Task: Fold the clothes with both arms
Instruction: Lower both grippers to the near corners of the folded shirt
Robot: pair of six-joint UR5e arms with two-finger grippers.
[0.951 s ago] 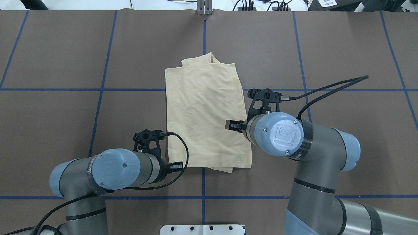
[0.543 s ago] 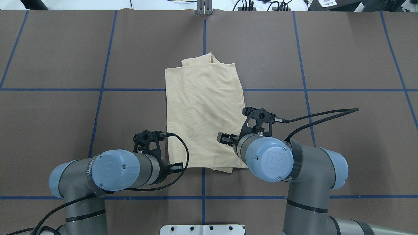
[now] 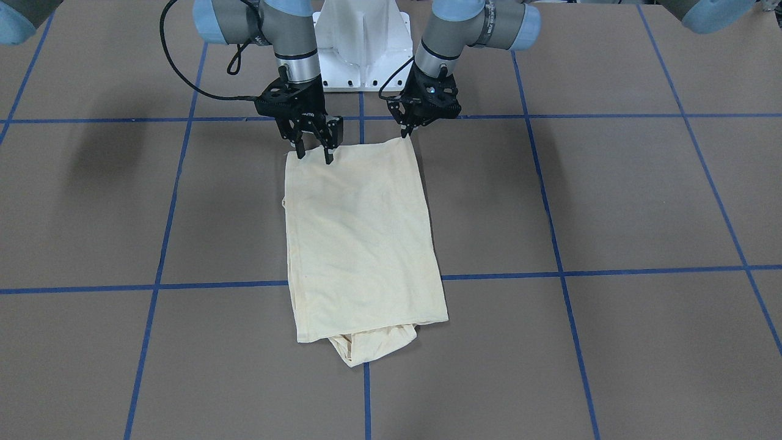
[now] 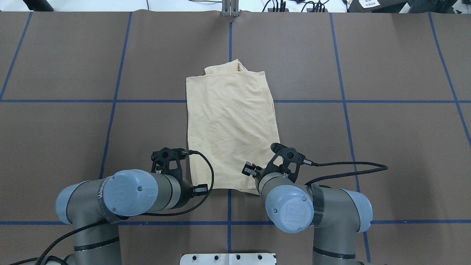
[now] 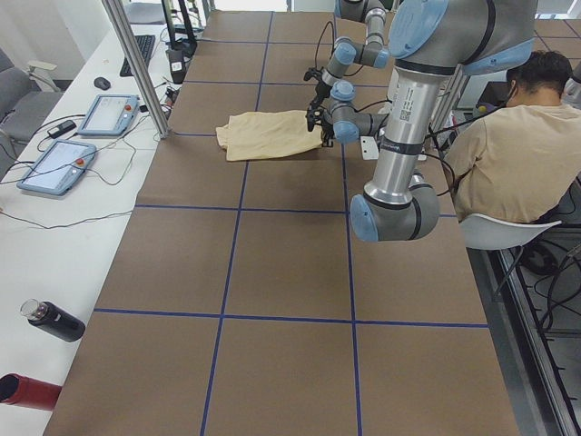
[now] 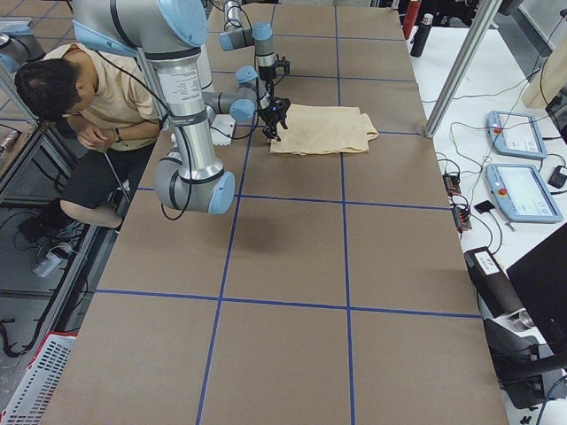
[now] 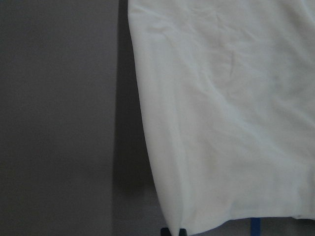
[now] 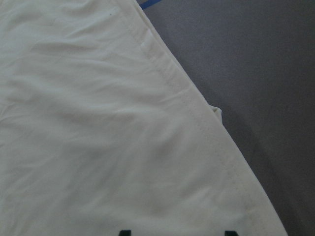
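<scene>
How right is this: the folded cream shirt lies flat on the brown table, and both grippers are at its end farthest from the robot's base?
Wrong end. The front-facing view shows the left gripper and the right gripper at the end of the shirt nearest the base; the rest holds.

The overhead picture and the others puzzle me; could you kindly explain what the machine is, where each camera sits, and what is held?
It is a robot with two grey arms, a left arm and a right arm, each ending in a black claw. One camera looks down from behind it, one faces it, two watch from the table's ends, one rides each wrist. On the table lies a folded cream T-shirt. The right claw hangs open over the shirt's edge nearest the robot. The left claw looks shut at that edge's corner; whether it pinches cloth I cannot tell.
</scene>
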